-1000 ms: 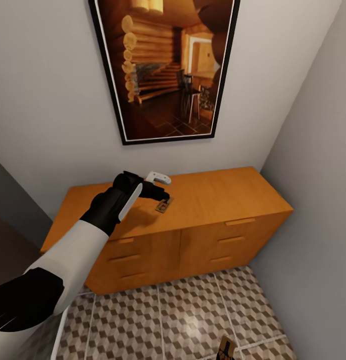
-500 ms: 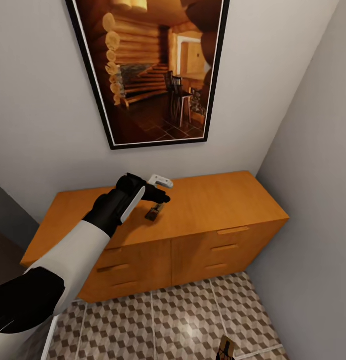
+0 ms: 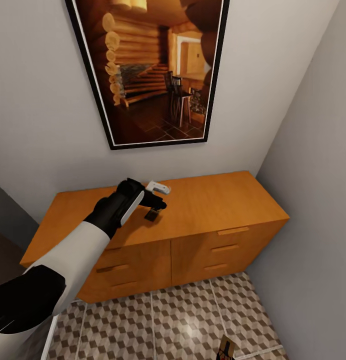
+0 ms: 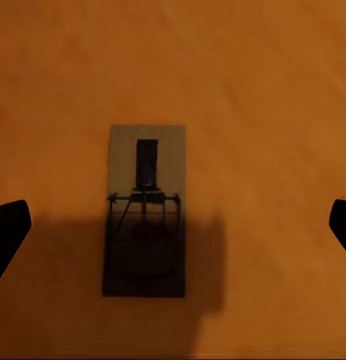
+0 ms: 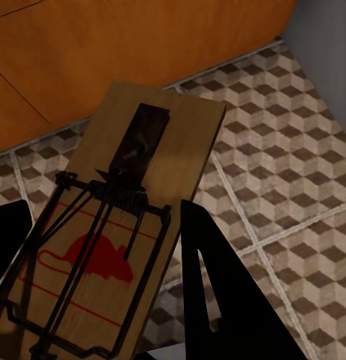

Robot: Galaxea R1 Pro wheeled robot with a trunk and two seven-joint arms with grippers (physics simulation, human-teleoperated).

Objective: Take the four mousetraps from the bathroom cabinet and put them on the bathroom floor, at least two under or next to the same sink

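Cabinet (image 3: 218, 200) top: left end effector (image 3: 156, 199) open above mousetrap (image 4: 145, 210); right end effector (image 5: 105, 285) grips second mousetrap (image 5: 120, 240).

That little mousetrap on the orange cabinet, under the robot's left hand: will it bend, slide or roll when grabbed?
The mousetrap is a flat wooden board, so probably stiff and unlikely to roll. It lies flat on the smooth cabinet top, so it may slide if nudged. Its thin wire parts look snaggable; the open left hand should probably grip the board's edges.

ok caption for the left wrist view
Open fingers straddle a mousetrap lying flat on the orange-brown cabinet top.
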